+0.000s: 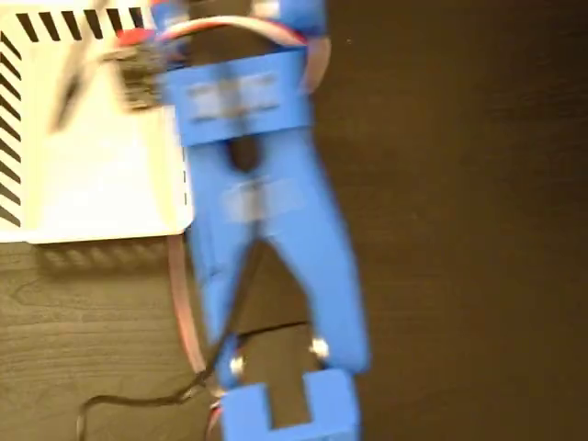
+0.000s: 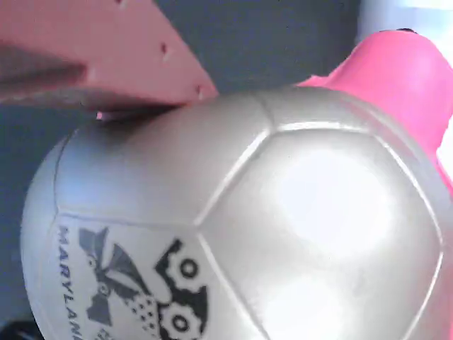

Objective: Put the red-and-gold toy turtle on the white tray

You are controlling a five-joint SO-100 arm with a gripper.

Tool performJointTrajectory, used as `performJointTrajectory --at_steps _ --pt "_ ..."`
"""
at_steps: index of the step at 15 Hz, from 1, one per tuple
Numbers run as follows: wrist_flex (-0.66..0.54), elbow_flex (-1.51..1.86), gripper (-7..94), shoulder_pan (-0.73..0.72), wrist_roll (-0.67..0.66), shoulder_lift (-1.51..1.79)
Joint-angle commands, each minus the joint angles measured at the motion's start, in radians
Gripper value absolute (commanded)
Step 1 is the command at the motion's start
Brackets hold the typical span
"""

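The red-and-gold toy turtle (image 2: pixel 269 227) fills the wrist view, its shiny domed shell carrying a black printed mark low on the left. Its red head (image 2: pixel 396 71) pokes out at the upper right. One pinkish finger (image 2: pixel 106 49) presses on the shell from the upper left; the other finger is hidden. In the fixed view the blue arm is motion-blurred, and my gripper (image 1: pixel 138 66) is over the top edge of the white tray (image 1: pixel 92 184), shut on the turtle (image 1: pixel 136 55), which can't be seen there. The tray has black stripes along its edges.
The blue arm (image 1: pixel 266 230) runs from its base (image 1: pixel 289 413) at the bottom centre up the tray's right side. A black cable (image 1: pixel 129 401) trails across the dark wooden table (image 1: pixel 459 230) at the lower left.
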Motion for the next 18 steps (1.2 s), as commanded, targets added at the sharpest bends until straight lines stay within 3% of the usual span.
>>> performJointTrajectory --at_steps 1,5,18 --pt "0.038 -0.127 0 -0.11 0.129 0.06" --pt "0.064 -0.27 0 -0.181 0.219 -0.097" --pt "-0.011 -0.29 0 -0.229 0.265 -0.291"
